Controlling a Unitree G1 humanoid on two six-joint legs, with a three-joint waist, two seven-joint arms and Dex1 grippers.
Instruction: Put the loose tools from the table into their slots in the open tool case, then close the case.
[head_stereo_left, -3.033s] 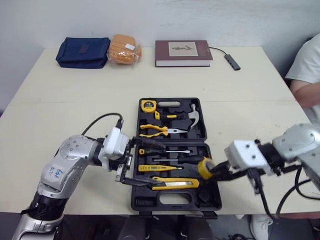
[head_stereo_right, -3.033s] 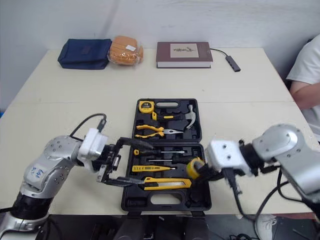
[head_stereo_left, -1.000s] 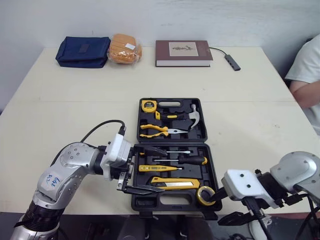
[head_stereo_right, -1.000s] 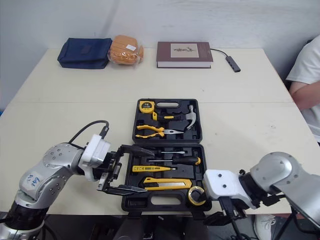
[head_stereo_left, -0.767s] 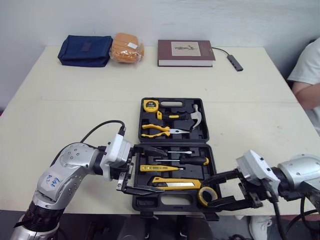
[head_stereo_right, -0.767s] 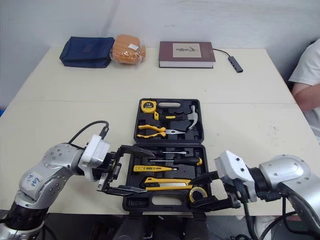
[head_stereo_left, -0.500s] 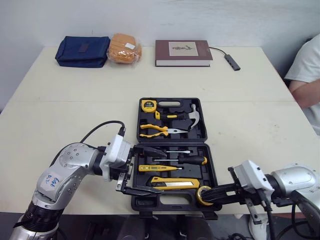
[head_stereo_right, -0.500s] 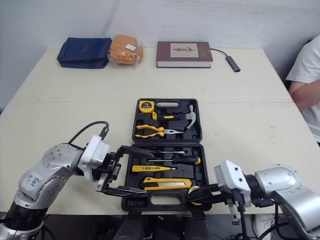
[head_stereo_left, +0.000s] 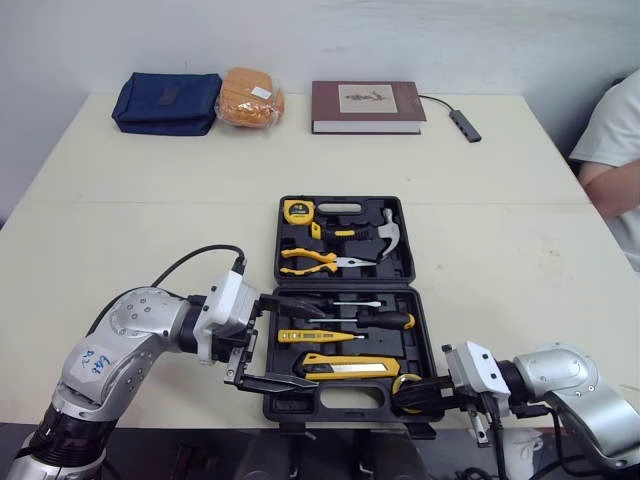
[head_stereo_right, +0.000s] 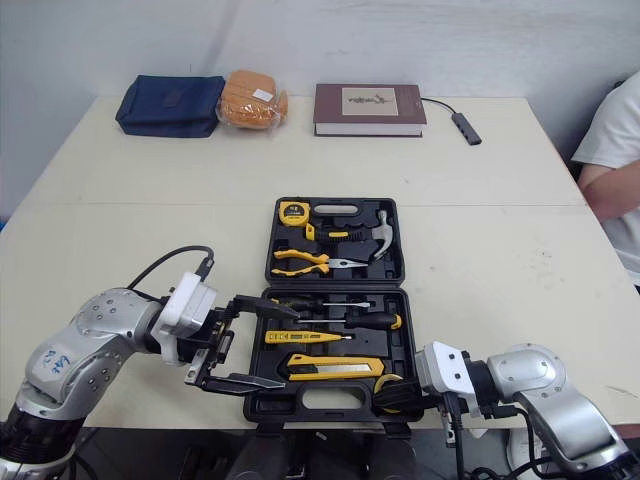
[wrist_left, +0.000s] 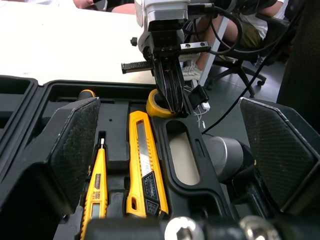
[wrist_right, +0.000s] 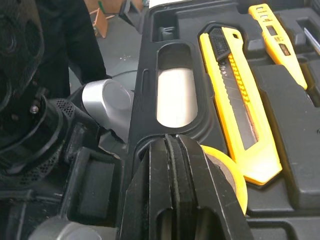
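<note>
At the near right corner of the open tool case (head_stereo_left: 300, 410), my right gripper (head_stereo_left: 418, 391) presses its closed fingers against the yellow tape roll (wrist_left: 154, 106), likely seating it in its slot, while my left gripper (head_stereo_left: 300, 342) hangs wide open at the case's left edge, ready to steady it.
</note>
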